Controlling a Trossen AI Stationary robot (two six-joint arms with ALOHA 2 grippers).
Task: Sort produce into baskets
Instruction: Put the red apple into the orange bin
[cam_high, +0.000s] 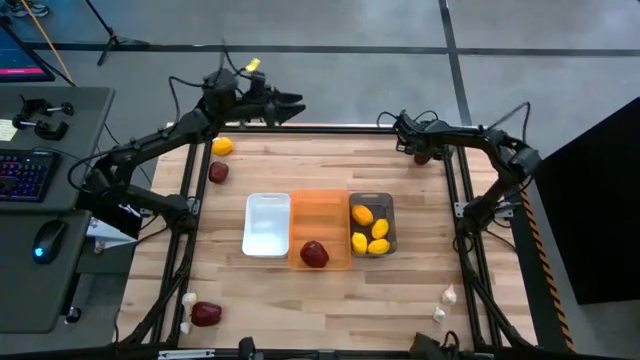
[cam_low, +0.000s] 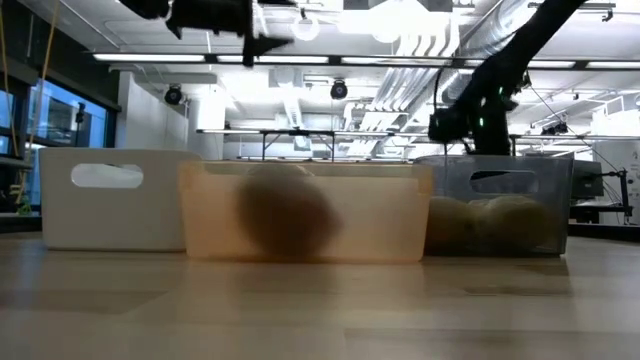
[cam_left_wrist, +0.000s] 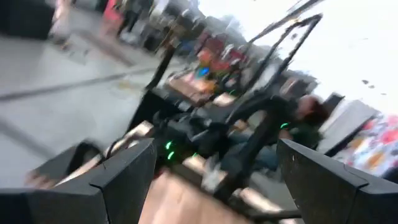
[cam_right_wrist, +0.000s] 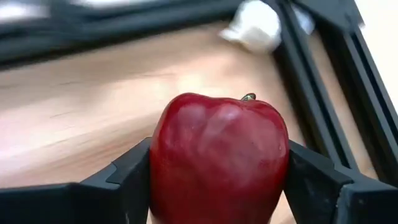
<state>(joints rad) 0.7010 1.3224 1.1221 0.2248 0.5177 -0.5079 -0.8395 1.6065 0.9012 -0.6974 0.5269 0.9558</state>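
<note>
1. The right gripper (cam_right_wrist: 217, 180) has its two fingers (cam_right_wrist: 121, 180) pressed against the sides of a dark red apple (cam_right_wrist: 219, 158), clamped on it. The apple stands stem up, with its small green stem tip at the top and no clear long axis.
2. In the high view this gripper (cam_high: 424, 152) is at the table's far right corner, well beyond the dark grey basket (cam_high: 371, 224). A whitish garlic bulb (cam_right_wrist: 252, 28) lies just past the apple, against the black frame rail (cam_right_wrist: 317, 99) that edges the table there. The bare wood on the open side of the apple is free.
3. The left gripper (cam_high: 290, 106) hangs over the far edge of the table (cam_high: 330, 310), beyond the white basket (cam_high: 267, 224). Its fingers (cam_left_wrist: 124, 180) stand apart with nothing between them.
4. The three baskets sit side by side at the table's middle, touching: white, orange basket (cam_high: 320, 215), then dark grey, each with its long axis running from the near edge to the far edge.
5. The white basket holds nothing. A red fruit (cam_high: 314, 254) lies in the near end of the orange basket. Four lemons (cam_high: 370, 235) fill the grey one.
6. Left of the white basket and farther back, a loose lemon (cam_high: 222, 146) and another red fruit (cam_high: 218, 172) lie near each other.
7. Toward the near left corner from the white basket lie a third red fruit (cam_high: 206, 314) and two garlic bulbs (cam_high: 188, 299).
8. Toward the near right corner from the grey basket lie two more bulbs (cam_high: 448, 295), close to the frame.
9. Wide bare wood lies between the baskets and every edge.
</note>
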